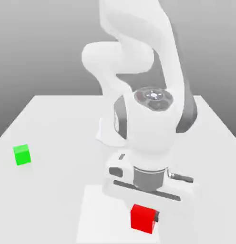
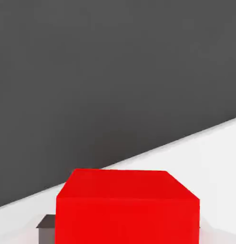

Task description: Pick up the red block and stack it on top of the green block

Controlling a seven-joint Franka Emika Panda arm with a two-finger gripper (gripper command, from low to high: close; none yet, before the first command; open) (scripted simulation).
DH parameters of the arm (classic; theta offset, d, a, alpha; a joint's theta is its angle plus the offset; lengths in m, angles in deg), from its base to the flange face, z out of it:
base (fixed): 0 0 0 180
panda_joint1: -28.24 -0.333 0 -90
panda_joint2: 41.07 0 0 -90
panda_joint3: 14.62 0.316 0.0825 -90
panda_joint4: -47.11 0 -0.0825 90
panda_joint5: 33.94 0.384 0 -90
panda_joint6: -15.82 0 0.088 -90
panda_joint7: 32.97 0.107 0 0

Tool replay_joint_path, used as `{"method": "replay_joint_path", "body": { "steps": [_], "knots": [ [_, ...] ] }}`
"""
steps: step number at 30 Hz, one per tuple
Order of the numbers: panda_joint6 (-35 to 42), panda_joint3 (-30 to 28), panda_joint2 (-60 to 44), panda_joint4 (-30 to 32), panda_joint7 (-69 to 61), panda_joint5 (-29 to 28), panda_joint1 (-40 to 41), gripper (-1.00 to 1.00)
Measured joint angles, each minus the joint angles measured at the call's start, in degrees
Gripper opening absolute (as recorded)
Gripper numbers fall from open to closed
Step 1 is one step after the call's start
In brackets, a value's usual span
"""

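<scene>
The claw (image 1: 146,218) grasps the red block (image 1: 141,219); best lift straight up, clear the green block's (image 1: 22,155) top, then centre and lower gently.

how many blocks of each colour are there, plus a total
red blocks: 1
green blocks: 1
total: 2
</scene>
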Motion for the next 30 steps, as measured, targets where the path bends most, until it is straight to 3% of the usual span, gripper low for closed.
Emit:
{"method": "replay_joint_path", "body": {
  "steps": [6,9,19,24,26,27,30],
  "knots": [
    [0.3,-11.1,5.8,5.3,10.5,-1.7,8.3,-1.00],
    [0.5,-16.4,9.1,8.2,16.6,-2.8,16.6,-1.00],
    [0.6,-27.3,19.1,17.7,33.2,-2.3,37.8,-1.00],
    [-6.6,-28.8,12.0,18.3,29.1,5.8,37.4,-1.00],
    [-10.2,-26.6,7.9,18.1,25.6,10.8,38.5,-1.00],
    [-11.5,-25.5,6.3,18.1,24.1,12.9,39.2,1.00],
    [-11.5,-25.5,6.3,18.1,24.1,12.9,39.2,1.00]
  ]
}}
